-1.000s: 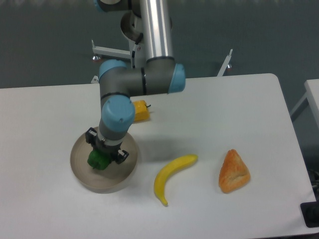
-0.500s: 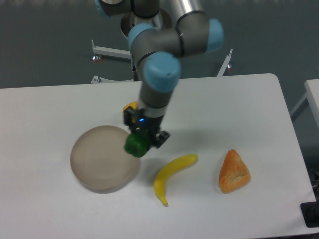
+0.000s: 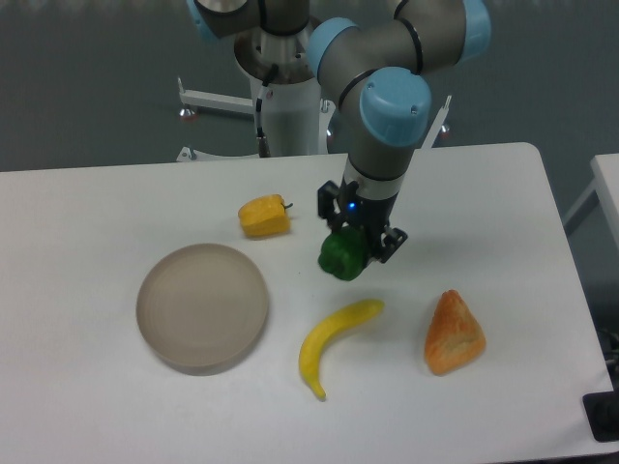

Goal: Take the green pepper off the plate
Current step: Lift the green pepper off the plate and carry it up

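One arm reaches down from the upper middle of the frame, and its claw (image 3: 350, 249) is clamped on the green pepper (image 3: 340, 255), holding it in the air just right of the frame's centre. Half a second ago the claw and pepper hung at the right edge of the plate (image 3: 202, 307); a full second ago the pepper sat on the plate with the claw closed around it. Now the pepper is well clear of the plate, carried rightward and a little upward in the frame, and the arm's blue-capped joints have swung to the upper right of centre. The plate lies at the lower left of the white surface (image 3: 116, 208), its inside bare. With the arm moved away, the yellow pepper (image 3: 264, 216) shows whole just above the plate's upper right rim; earlier it was partly hidden behind the arm. The banana (image 3: 332, 340) lies below the held pepper, and the orange wedge-shaped piece (image 3: 453, 333) sits at the lower right; both are where they were in the earlier frames. The green pepper touches neither the banana nor the yellow pepper. A small blue light glows on the claw's body just above the pepper. No brand, label or writing can be read anywhere.
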Tool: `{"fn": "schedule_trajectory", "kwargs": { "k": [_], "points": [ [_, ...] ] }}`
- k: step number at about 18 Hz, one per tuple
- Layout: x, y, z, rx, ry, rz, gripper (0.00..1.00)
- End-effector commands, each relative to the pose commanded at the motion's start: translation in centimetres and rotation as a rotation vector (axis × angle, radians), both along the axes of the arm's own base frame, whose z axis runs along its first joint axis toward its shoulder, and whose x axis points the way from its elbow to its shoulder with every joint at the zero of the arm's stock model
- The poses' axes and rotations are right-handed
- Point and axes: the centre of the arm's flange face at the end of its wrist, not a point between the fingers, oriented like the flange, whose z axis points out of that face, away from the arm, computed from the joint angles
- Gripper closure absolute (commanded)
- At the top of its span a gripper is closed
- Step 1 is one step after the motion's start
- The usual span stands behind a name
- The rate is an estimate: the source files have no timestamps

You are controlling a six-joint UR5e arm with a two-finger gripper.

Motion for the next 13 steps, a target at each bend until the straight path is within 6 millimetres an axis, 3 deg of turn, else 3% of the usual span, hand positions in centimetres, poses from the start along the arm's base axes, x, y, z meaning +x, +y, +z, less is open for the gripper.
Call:
{"fn": "schedule_trajectory", "kwargs": {
  "k": [6,13],
  "points": [
    [-3.0,-1.6,-0.3,-0.022,0.034,-0.213,0.9],
    [-3.1,-1.9,-1.0,-0.031,0.022,-0.24,0.91]
  ]
}}
